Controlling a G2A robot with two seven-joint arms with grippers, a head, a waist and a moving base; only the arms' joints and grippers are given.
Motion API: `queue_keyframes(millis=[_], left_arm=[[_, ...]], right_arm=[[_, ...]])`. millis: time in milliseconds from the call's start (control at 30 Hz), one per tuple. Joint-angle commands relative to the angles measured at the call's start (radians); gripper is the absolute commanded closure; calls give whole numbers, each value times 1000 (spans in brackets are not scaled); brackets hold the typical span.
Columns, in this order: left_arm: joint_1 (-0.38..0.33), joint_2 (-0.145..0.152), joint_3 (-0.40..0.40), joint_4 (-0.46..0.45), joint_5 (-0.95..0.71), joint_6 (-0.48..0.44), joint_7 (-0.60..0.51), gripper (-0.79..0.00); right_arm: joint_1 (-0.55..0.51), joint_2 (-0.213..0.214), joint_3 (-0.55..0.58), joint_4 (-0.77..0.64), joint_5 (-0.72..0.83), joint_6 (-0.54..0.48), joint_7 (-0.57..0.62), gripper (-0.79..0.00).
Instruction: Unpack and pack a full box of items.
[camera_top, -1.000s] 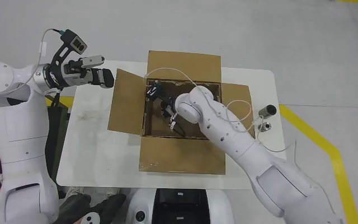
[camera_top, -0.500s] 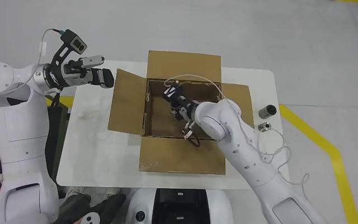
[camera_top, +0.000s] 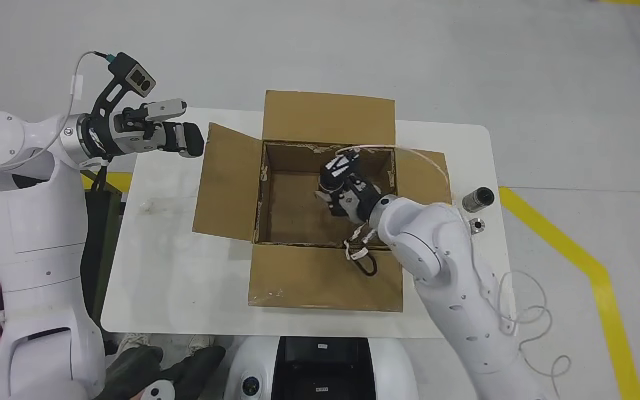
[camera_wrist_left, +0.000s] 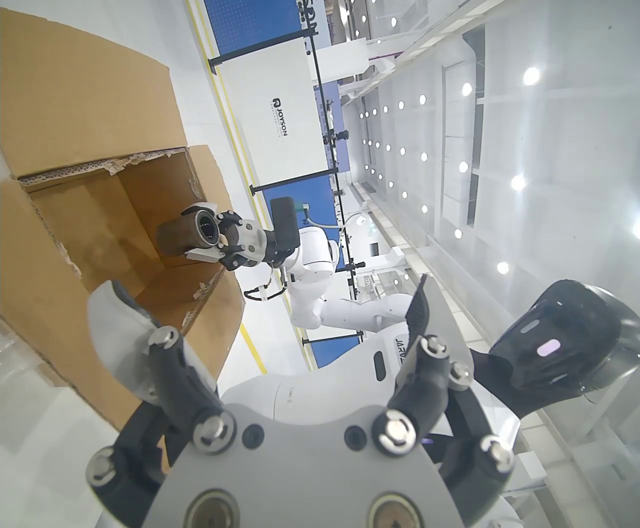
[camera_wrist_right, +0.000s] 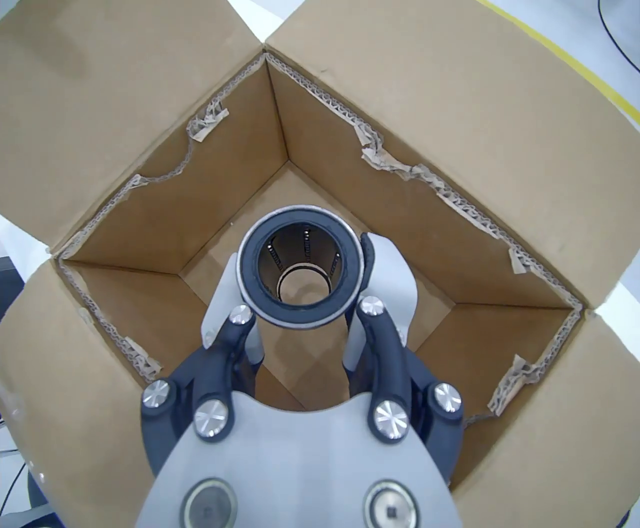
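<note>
**A:** In the top view our right claw (camera_top: 338, 186) hangs over the opening of the box (camera_top: 325, 275), near its right wall. Our left claw (camera_top: 190, 138) is outside the box, beyond its left flap, above the table (camera_top: 160, 260).

**B:** And two loose tubes (camera_top: 478, 198) rest on the table, just right of the box.

**A:** In the left wrist view, the left claw's fingers stand wide apart and nothing is between them. Farther off, the right claw is clamped on a metal tube (camera_wrist_left: 185, 237), held in the box's opening.

**B:** In the right wrist view the metal tube stands upright between both fingers (camera_wrist_right: 387, 280), above the bare floor of the box.

**A:** So we judge this is a transfer step. We cannot tell whether the tube is going out or in.

**B:** If out, we must carry it over the right flap and set it beside the loose tubes. If in, we lower it to the floor, away from the walls, and then let go.
</note>
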Motion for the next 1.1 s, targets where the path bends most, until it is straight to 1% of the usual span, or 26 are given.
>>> queue_keyframes(millis=[0, 133, 1000, 1067], left_arm=[[0, 0, 0, 0, 0, 0, 0, -785], [0, 0, 0, 0, 0, 0, 0, -785], [0, 0, 0, 0, 0, 0, 0, -785], [0, 0, 0, 0, 0, 0, 0, -785]], right_arm=[[-11, 3, 8, -11, 3, -10, -11, 0], [-29, 8, 11, -30, -9, -19, -39, 0], [-29, 8, 11, -30, -9, -19, -39, 0], [-40, 9, 12, -31, -8, -14, -67, 0]])
